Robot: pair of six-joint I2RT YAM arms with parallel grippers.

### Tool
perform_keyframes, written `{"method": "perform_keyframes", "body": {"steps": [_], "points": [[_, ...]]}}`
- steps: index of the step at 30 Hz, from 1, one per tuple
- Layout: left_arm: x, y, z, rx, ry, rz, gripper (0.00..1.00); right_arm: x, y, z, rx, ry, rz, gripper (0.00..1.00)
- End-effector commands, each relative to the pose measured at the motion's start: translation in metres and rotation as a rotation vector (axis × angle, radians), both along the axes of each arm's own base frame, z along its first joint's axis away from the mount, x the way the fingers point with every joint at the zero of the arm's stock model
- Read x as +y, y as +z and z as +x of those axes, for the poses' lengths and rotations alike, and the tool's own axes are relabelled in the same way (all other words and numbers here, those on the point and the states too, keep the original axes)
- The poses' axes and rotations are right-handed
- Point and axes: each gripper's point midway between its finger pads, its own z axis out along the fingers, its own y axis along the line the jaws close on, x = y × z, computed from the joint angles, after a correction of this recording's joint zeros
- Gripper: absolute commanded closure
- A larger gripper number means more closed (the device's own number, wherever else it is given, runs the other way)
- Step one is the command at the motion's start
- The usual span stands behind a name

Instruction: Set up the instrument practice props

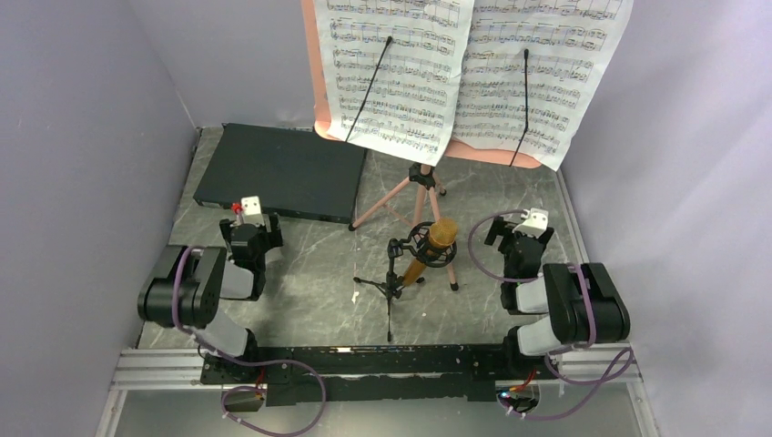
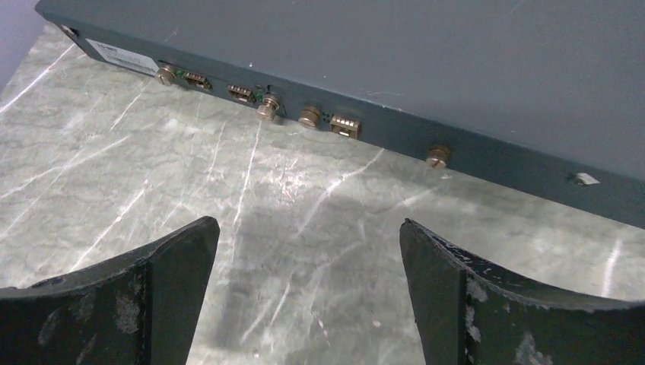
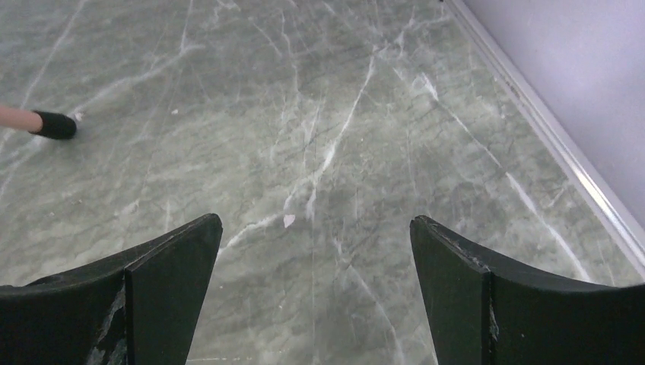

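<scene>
So the music stand (image 1: 420, 175) is up on its tripod at the back of the table (image 3: 319, 114), with the left page (image 1: 401, 64) and the right page (image 1: 537, 64) side by side on its tray. The gold microphone (image 1: 435, 241) sits tilted in the ring of the little black mic stand (image 1: 393, 282), just in front of the music stand's legs. Honestly this looks pretty much set up to me. The left gripper (image 2: 309, 236) is in front and to the left of the music stand, the right gripper (image 3: 316, 228) in front and to the right, and both have their fingers spread wide with nothing in them. If anything's left, I'd say it's checking the mic is properly seated in the ring, and coming at it from above so you don't clip any tripod legs. Count: one music stand, two pages, one mic, one mic stand, plus one flat black box (image 1: 282, 171) to the music stand's left.
</scene>
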Motion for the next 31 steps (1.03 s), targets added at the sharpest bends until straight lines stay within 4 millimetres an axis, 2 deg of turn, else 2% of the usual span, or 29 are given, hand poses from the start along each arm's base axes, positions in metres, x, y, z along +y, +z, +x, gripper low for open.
{"method": "perform_keyframes", "body": {"steps": [1,4,8,31], "points": [[0.001,0.025,0.03,-0.138,-0.046,0.076,0.06,0.004,0.033,0.011,-0.151,0.027,-0.021,0.01],[0.008,0.016,0.033,-0.059,0.007,0.028,0.06,0.005,0.034,0.021,-0.14,0.035,-0.036,0.0],[0.013,0.016,0.037,-0.059,0.029,0.019,0.06,0.006,0.02,0.039,-0.035,0.037,-0.028,0.0],[0.013,0.015,0.037,-0.061,0.029,0.02,0.06,0.011,0.021,0.039,-0.033,0.071,-0.036,0.0]]}}
